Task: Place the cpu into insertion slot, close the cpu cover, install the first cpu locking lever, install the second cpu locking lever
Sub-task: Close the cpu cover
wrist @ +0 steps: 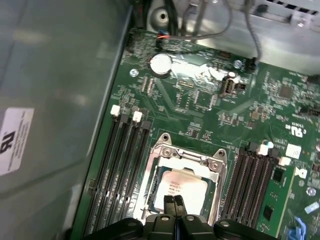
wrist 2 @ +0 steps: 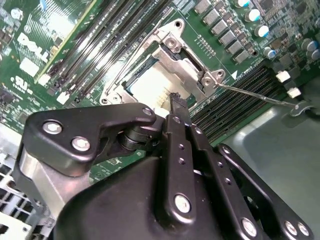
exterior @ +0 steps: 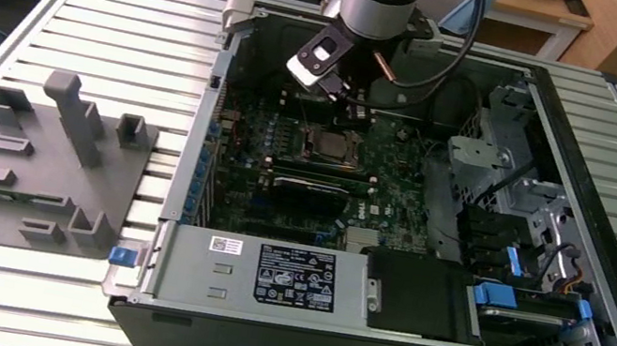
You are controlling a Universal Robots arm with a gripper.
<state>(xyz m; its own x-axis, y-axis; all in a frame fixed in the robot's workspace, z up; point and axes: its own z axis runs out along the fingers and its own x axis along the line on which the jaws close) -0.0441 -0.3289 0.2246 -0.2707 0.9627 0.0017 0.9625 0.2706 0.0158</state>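
The silver-topped cpu (wrist: 182,185) lies flat in the insertion slot (wrist 2: 131,75) on the green board. The silvery cpu cover (wrist: 187,156) is down around it, and the chip shows through its square cutout. In the second wrist view a thin locking lever (wrist 2: 255,94) sticks out sideways from the cover's corner, unlatched. My gripper (wrist: 173,201) hovers just above the near edge of the cpu, its black fingers (wrist 2: 175,102) pressed together with nothing between them. In the exterior view the gripper (exterior: 349,109) hangs inside the open case, over the socket (exterior: 329,145).
Long black memory slots (wrist: 122,165) flank the socket on both sides. The case wall (wrist: 55,100) stands close beside the board. A black card (exterior: 311,194), drive bays (exterior: 527,231) and a power supply (exterior: 265,275) crowd the case. A grey fixture (exterior: 37,163) sits on the table at the exterior view's left.
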